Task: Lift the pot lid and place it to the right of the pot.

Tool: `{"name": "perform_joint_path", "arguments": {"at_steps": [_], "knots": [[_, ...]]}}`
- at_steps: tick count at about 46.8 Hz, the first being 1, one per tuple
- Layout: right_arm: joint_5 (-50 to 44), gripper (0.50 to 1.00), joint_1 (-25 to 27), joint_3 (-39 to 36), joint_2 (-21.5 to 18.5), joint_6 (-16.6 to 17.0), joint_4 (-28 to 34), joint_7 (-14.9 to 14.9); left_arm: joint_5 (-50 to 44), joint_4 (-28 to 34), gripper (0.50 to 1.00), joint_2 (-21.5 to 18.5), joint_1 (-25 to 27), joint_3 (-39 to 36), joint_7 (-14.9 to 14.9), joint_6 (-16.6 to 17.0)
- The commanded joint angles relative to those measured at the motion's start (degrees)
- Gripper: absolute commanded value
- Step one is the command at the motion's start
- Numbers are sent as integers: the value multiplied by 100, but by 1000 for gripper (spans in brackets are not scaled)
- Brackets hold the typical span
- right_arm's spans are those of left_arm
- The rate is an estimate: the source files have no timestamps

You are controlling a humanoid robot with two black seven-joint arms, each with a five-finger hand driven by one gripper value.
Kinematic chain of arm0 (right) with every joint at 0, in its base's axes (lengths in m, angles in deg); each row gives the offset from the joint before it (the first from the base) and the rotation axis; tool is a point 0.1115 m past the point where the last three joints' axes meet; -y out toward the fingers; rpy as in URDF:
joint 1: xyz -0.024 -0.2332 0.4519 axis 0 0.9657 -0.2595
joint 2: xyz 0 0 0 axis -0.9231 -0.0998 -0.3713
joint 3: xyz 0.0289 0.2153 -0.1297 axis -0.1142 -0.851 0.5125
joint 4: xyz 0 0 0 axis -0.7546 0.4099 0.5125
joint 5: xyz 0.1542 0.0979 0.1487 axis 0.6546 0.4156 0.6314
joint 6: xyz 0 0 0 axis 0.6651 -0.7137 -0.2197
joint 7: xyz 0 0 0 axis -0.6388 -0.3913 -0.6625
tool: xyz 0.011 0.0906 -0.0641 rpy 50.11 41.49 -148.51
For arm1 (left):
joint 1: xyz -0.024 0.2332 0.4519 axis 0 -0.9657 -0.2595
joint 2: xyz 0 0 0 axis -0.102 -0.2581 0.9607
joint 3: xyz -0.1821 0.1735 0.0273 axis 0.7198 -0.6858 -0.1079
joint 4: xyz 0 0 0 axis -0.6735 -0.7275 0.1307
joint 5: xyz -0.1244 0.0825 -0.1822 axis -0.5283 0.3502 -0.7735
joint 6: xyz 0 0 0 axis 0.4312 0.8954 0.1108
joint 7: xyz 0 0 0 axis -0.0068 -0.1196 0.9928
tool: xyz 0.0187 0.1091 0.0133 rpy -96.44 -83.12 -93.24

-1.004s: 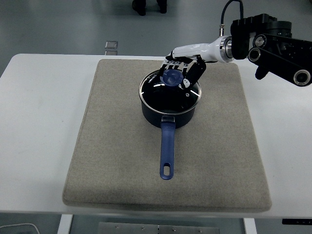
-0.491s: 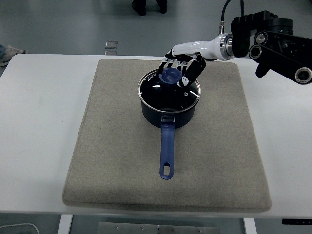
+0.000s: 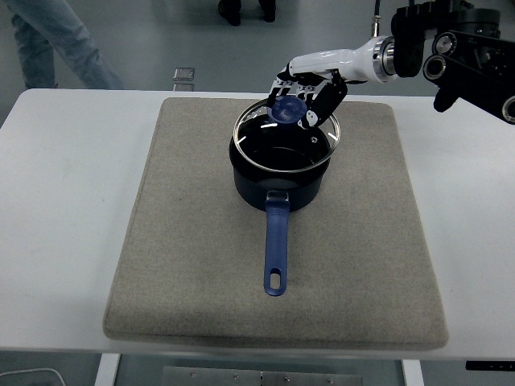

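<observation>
Right hand (image 3: 310, 98) is clamped on the blue knob of the glass lid (image 3: 286, 138), fingers curled around it. The lid hangs beneath the hand, raised just above the dark pot (image 3: 278, 183) on the grey mat (image 3: 193, 265).

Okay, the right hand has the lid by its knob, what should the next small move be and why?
Probably carry the lid rightward. The right hand grips its blue knob and the lid looks raised and tilted off the pot, yet it hangs over it; the mat to the pot's right is bare.
</observation>
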Motion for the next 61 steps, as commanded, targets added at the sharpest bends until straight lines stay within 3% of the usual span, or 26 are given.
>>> {"name": "perform_joint_path", "arguments": {"at_steps": [1, 26, 43, 61], "knots": [[1, 500, -11, 2, 57, 10, 0, 0, 0, 0, 1000, 0, -1, 0, 0, 0], [62, 500, 103, -25, 1164, 1, 0, 9, 0, 0, 1000, 0, -1, 0, 0, 0], [124, 500, 797, -561, 1647, -52, 35, 194, 0, 0, 1000, 0, -1, 0, 0, 0], [115, 500, 1316, -587, 1762, -289, 53, 369, 0, 0, 1000, 0, -1, 0, 0, 0]]}}
